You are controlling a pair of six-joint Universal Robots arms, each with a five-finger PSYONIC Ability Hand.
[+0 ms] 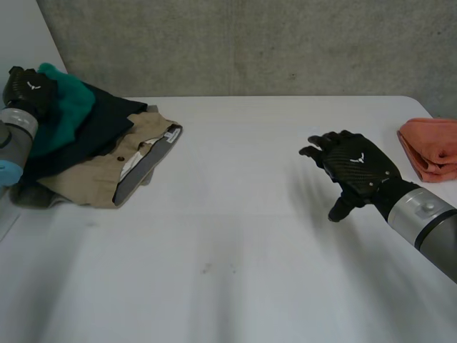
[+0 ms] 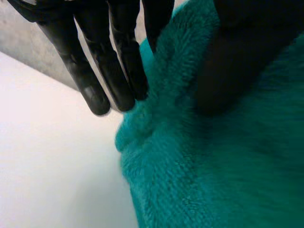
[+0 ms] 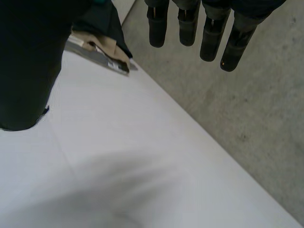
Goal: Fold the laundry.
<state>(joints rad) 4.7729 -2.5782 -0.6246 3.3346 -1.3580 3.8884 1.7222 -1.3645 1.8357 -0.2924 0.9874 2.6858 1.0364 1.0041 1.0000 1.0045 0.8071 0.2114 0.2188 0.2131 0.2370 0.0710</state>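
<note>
Teal fleece (image 2: 199, 180) — left hand (image 2: 111, 61) atop, grip unclear.

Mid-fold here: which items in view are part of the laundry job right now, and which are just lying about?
In the job: teal fleece, dark garment, tan trousers, left hand on the fleece.
Lying about: orange cloth, apparently already folded; right hand, open, over the white table.

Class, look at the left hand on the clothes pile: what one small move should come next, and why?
Probably close the left hand on the teal fleece: its straight fingers and thumb rest on this top garment of the pile, a ridge of it between them, while the right hand hangs open over bare table.
</note>
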